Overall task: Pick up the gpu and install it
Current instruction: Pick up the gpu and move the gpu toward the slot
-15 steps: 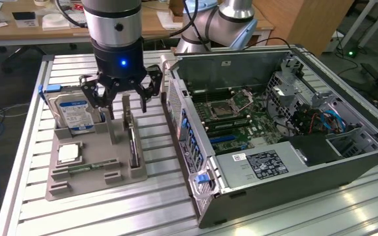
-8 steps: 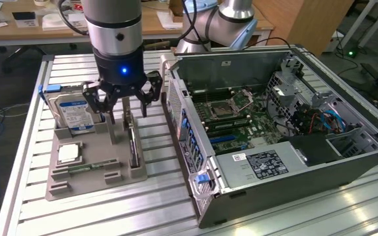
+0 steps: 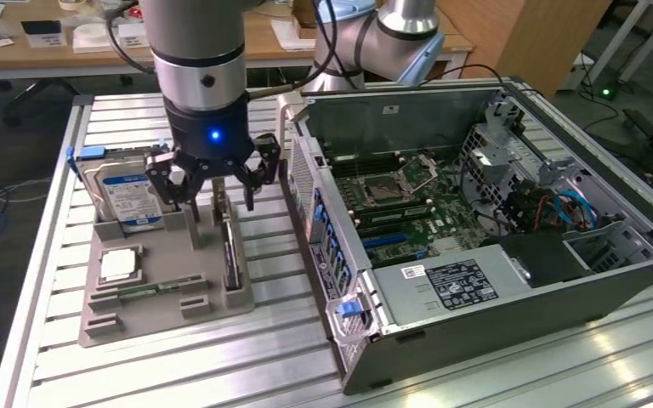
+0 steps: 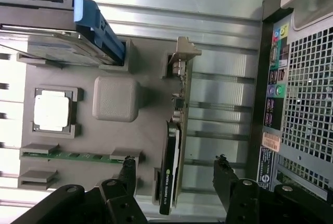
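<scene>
My gripper (image 3: 215,200) hovers wide open, holding nothing. The gpu (image 3: 229,251) stands on edge in the gray tray (image 3: 150,321) directly beneath (long axis twelve-to-six in the exterior view).

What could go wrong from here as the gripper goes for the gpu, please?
1. The gpu stands on its thin edge in the grey holder, between the fingers of the open gripper; an off-centre close could tilt or jam it.
2. One finger might catch the gpu on the way down.
3. The computer case stands close beside the holder; a lifted card might clip it.
</scene>
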{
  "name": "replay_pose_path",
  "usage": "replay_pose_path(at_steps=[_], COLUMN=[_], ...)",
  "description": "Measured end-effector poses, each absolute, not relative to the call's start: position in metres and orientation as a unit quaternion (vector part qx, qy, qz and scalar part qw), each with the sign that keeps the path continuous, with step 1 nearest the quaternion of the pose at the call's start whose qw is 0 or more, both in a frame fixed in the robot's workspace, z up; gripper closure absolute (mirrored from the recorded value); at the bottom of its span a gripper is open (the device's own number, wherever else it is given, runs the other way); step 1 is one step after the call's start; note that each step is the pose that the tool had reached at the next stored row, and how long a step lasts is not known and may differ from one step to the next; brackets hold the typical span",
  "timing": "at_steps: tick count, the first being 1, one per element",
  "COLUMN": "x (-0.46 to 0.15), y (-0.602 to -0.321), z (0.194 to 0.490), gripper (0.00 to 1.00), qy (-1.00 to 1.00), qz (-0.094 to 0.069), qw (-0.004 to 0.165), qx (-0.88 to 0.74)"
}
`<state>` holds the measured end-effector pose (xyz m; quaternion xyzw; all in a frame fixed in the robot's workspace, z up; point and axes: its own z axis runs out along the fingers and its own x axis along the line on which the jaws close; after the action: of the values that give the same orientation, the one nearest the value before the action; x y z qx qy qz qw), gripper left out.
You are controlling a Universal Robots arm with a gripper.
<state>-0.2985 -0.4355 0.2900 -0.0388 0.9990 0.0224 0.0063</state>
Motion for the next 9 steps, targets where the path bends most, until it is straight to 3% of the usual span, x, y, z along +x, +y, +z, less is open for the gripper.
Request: replay_pose_path(at_steps=[9], x=[-0.299], y=[-0.436], z=[0.274], gripper=[0.29], qy=[1.000], qz=[0.022], qw=[0.007], qx=[-0.019])
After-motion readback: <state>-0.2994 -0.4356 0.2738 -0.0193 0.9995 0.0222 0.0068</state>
